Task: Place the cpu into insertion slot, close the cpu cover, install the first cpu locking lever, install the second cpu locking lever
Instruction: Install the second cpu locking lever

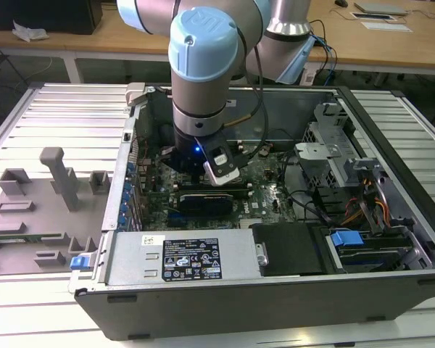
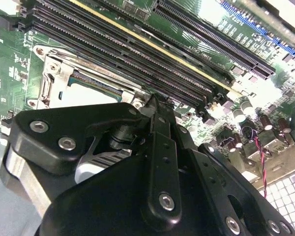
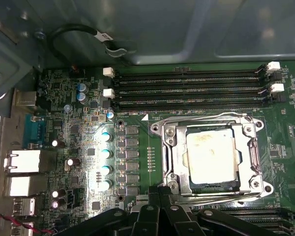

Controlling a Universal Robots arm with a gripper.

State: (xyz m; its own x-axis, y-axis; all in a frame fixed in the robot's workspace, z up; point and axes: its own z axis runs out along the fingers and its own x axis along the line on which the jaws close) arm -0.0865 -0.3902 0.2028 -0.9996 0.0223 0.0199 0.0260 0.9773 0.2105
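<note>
- Cpu (image 3: 210, 156) sits flat in the slot (image 3: 163, 147), its pale metal top showing through the window of the cover (image 3: 246, 152), which lies down over it.
- Placing looks done, and the cover appears closed; the step in hand seems to be the locking levers.
- A thin wire lever (image 3: 196, 119) runs along a side of the slot next to a bank of memory slots (image 3: 187, 91); whether it is latched cannot be told.
- The gripper (image 3: 156, 192) hovers at a corner of the slot beside a bank of memory slots, its fingers drawn together to a narrow tip and holding nothing; in the second wrist view the gripper (image 2: 152, 104) points at the same corner of the slot (image 2: 54, 73).
- Whether the tip touches the slot's frame or a lever cannot be told.
- Judged from this, pressing a lever calls for a narrow, closed tip catching the wire, pushing it down and sideways under its hook, without sliding onto the board's small parts.
- Around the slot lies the green board (image 3: 88, 147), with capacitors and ports on the side away from the cpu.
- The board lies inside an open case (image 1: 275, 290), with the arm (image 1: 203, 65) reaching down into it; drive bays and cables crowd the case's far end from the slot.
- The case rests on a ribbed metal tabletop (image 1: 51, 116), with a grey fixture tray (image 1: 43, 210) beside the case; wooden desks stand behind it.
</note>
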